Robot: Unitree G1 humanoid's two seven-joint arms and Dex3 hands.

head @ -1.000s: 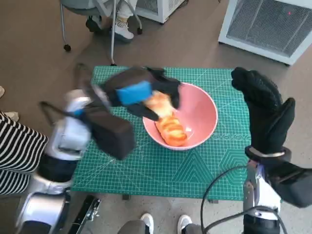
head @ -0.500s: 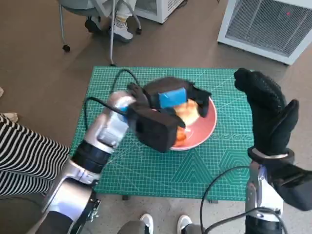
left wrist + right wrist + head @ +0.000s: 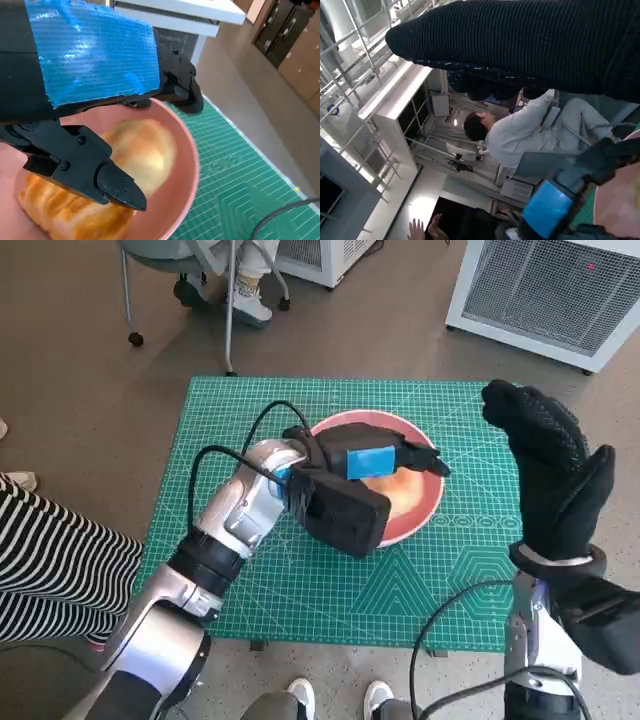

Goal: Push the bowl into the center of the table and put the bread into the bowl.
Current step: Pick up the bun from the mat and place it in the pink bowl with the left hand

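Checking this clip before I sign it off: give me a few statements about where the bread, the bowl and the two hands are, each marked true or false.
1. The bread lies inside the pink bowl. True.
2. The left hand is over the bowl. True.
3. The right hand holds the bread. False: it is raised off to the bowl's side, fingers apart, holding nothing.
4. The bowl stands on the bare floor. False: it stands on the green mat on the table.
5. The left hand grips the bread. False: the left wrist view shows its fingers above the bread, open and holding nothing.
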